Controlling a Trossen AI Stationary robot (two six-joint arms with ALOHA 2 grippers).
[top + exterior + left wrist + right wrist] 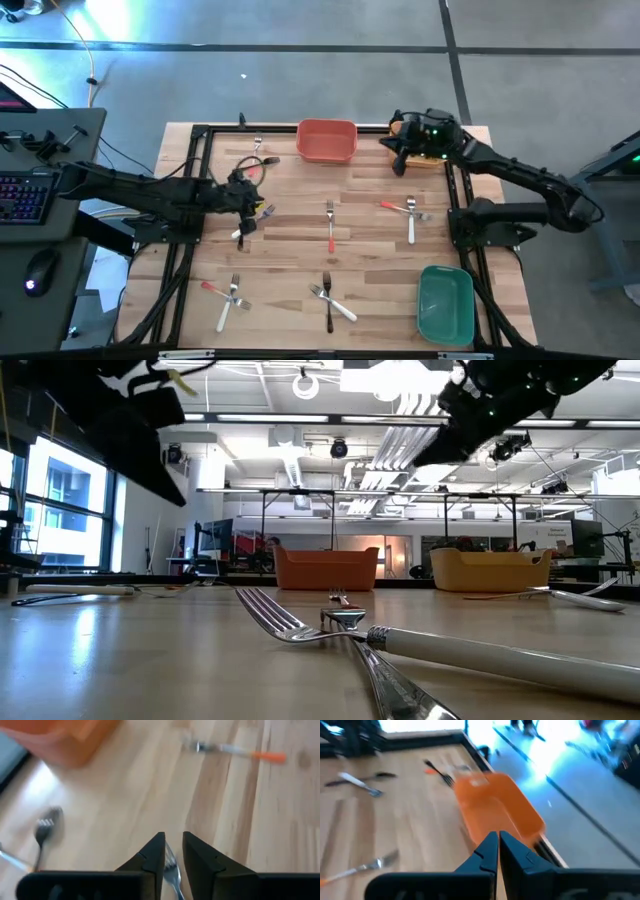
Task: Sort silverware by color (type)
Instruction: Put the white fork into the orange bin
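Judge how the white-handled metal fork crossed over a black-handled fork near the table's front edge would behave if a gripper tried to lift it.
The white-handled metal fork looks rigid, so it probably will not bend. Its thin, smooth handle may slip or swivel in a narrow pinch. Because it lies crossed with the black-handled fork, lifting it would likely nudge that one. It lies low on the wooden table, leaving little room for fingers underneath.

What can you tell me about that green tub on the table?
The green bin is a rectangular tub with rounded corners and a raised rim, plastic by the look of it. It sits upright and open-topped near the table's front right corner in the high view, its long side running front to back. It looks empty, nothing appears to touch it, and neither arm is near it. The nearest forks lie to its left, apart from it.
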